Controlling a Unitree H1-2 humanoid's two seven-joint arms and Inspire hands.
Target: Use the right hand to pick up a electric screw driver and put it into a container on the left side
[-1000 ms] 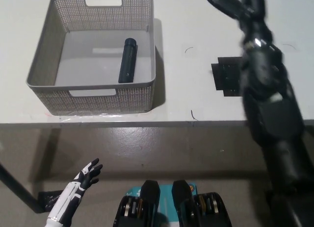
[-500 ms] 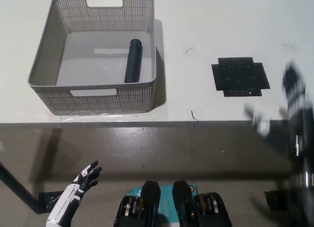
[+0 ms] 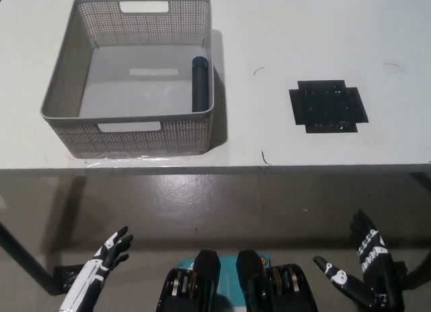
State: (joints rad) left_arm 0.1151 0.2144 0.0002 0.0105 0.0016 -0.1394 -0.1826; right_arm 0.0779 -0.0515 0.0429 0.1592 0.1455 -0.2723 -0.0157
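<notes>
While the black cylindrical electric screwdriver (image 3: 199, 83) lies inside the grey woven plastic basket (image 3: 73, 89) on the white bench (image 3: 269, 29), black right hand (image 3: 367, 275) hangs low, fingers spread, empty; white left hand (image 3: 108, 257) likewise. Best kept clear.

Container (image 3: 135, 133): grey, fine woven-mesh pattern on walls (floor plain grey). Electric screw driver (image 3: 199, 83): black. Table (image 3: 269, 29): off-white. Mat (image 3: 328, 106): black. Left hand (image 3: 108, 255): white. Right hand (image 3: 367, 271): black.
</notes>
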